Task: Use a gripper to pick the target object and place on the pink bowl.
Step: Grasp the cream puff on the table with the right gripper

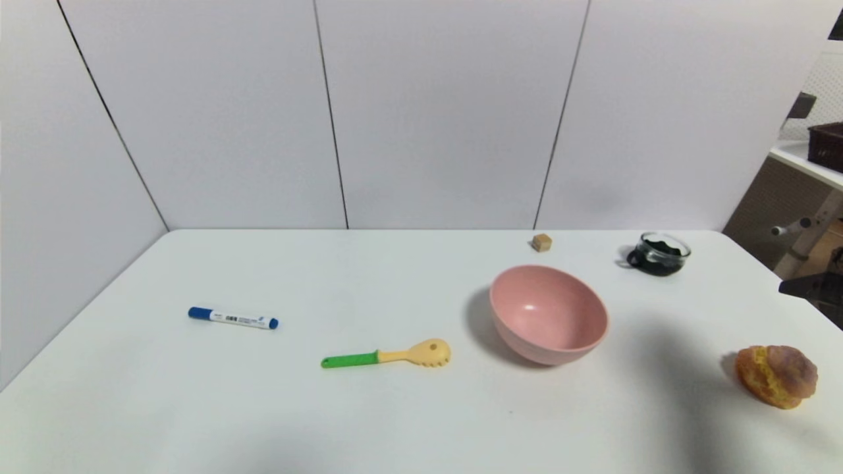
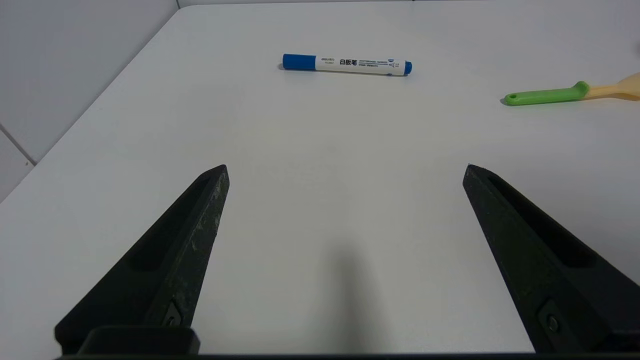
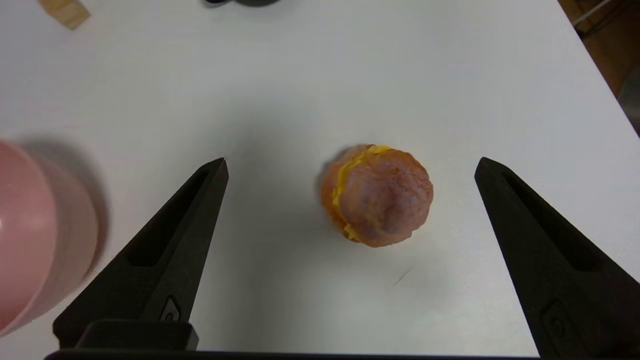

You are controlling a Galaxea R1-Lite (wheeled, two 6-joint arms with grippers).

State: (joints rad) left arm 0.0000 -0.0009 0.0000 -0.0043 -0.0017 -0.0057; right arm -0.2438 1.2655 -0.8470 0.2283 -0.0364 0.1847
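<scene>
The orange-brown bun with a pinkish top and yellow filling lies on its side at the table's right front. In the right wrist view the bun sits on the table between and just beyond my spread black fingertips; my right gripper is open above it, touching nothing. The empty pink bowl stands mid-table, left of the bun, and its rim shows in the right wrist view. My left gripper is open over bare table near the front left. Only the right gripper shows in the head view.
A blue-capped white marker lies at the left. A yellow spoon with a green handle lies left of the bowl. A tan cube and a glass cup with dark contents stand at the back right. The table's right edge runs near the bun.
</scene>
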